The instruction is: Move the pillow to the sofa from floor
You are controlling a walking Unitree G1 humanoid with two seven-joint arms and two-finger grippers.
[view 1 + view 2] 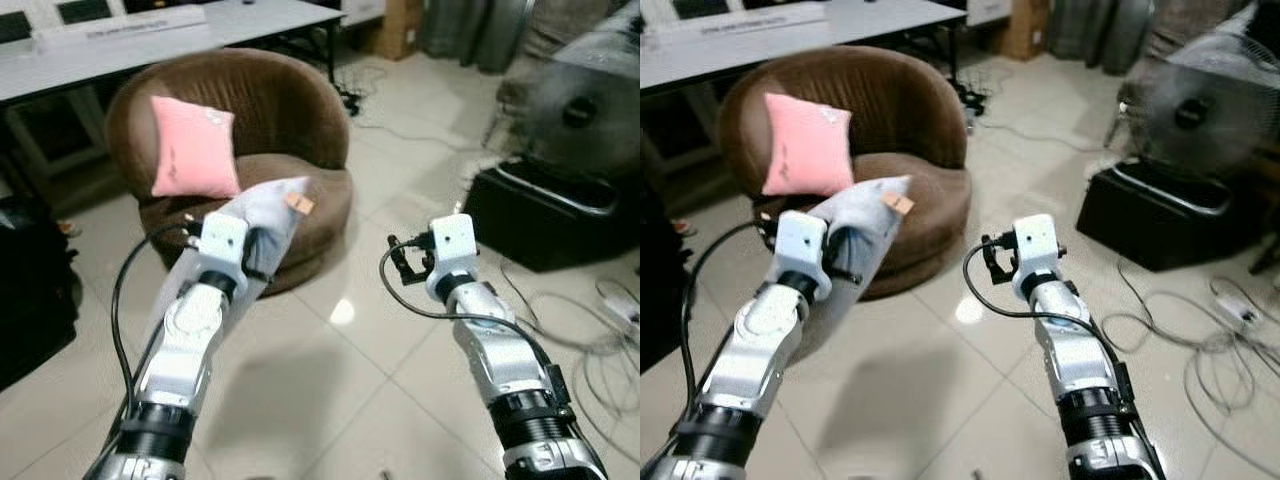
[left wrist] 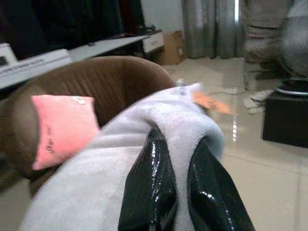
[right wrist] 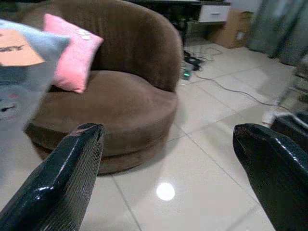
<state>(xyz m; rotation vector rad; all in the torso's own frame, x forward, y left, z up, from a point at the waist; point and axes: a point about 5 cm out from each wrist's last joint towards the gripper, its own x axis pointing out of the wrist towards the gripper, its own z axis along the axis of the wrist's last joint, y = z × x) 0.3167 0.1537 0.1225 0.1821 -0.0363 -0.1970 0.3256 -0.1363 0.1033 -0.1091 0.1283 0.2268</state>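
The round brown sofa (image 1: pixel 250 150) sits low on the pale glossy tile floor (image 1: pixel 380 330), its curved back wrapping the seat like a bowl, so anything dropped onto the plush, velvety cushion should stay put. Behind it stands a long white desk (image 1: pixel 120 45), and off to the robot's right a black box (image 1: pixel 560 215) with a fan (image 1: pixel 585 115) above it and loose cables (image 1: pixel 600 330) trailing over the tiles. A pink square cushion (image 1: pixel 193 148) already leans upright against the sofa's back. The task's thing, the grey pillow (image 1: pixel 262 225), is off the floor: it hangs in the air just in front of the sofa's seat, soft and fleecy, sagging around the grip, with a small orange tag (image 1: pixel 299 203) at its upper corner pointing toward the seat. The left gripper (image 2: pixel 185 192) holds it, its shiny black jaws clamped on a pinched fold of fabric, a hold that suits so limp a thing. The right gripper (image 3: pixel 168 178) hovers beside it over bare tiles, jaws wide apart and carrying nothing, apparently kept clear. The carry looks nearly finished; the remaining reach is forward over the seat.
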